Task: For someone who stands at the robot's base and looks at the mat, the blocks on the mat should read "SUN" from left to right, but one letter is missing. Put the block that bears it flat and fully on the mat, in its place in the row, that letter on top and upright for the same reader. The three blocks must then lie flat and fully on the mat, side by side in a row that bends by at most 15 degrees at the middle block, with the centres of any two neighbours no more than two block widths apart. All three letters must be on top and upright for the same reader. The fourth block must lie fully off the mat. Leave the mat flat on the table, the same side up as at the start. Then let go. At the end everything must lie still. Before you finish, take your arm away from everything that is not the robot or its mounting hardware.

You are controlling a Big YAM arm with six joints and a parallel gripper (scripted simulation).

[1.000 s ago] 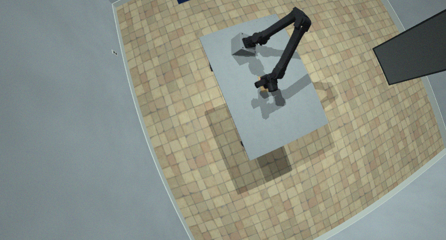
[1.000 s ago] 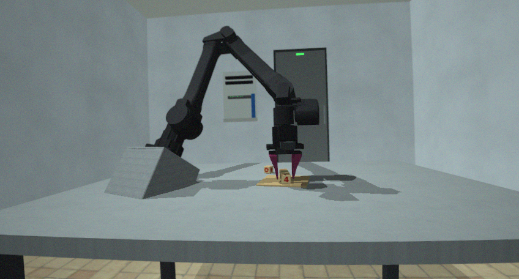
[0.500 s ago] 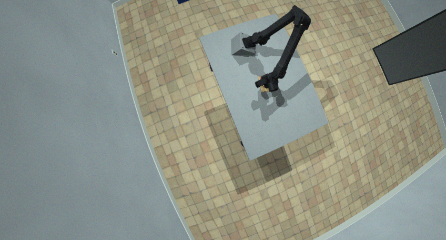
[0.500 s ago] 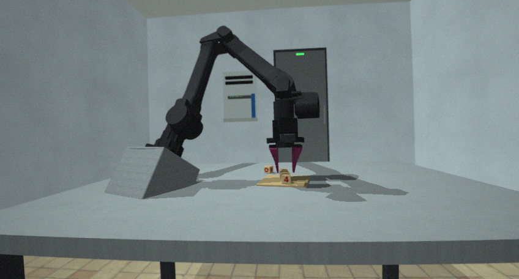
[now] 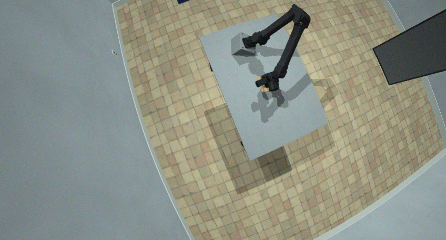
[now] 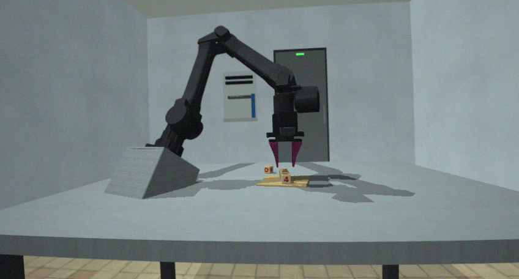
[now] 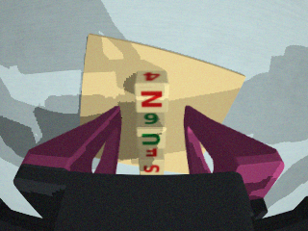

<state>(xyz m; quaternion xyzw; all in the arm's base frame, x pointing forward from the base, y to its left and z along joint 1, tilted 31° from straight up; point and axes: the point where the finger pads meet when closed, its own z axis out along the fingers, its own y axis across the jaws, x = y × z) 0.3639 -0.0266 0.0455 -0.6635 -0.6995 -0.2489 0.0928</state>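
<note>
A tan mat [image 7: 161, 103] lies flat on the grey table; it also shows in the exterior view [image 6: 283, 182]. Three wooden blocks stand on it in a straight, close row. In the wrist view their tops read N [image 7: 153, 98], U [image 7: 152, 141] and S [image 7: 150, 168]. The end block shows a red 4 on its side [image 6: 286, 178]. My gripper [image 6: 284, 165] hangs straight above the row, with its magenta fingers open on either side of the line [image 7: 153, 112]. The fingertips are above the blocks and hold nothing. A fourth block [image 6: 268, 169] with a red mark lies on the table just off the mat.
The grey wedge-shaped base [image 6: 150, 172] of the arm stands to the left of the mat on the table. From above, the gripper [image 5: 265, 85] is near the table's middle. The table edges lie well away from the mat.
</note>
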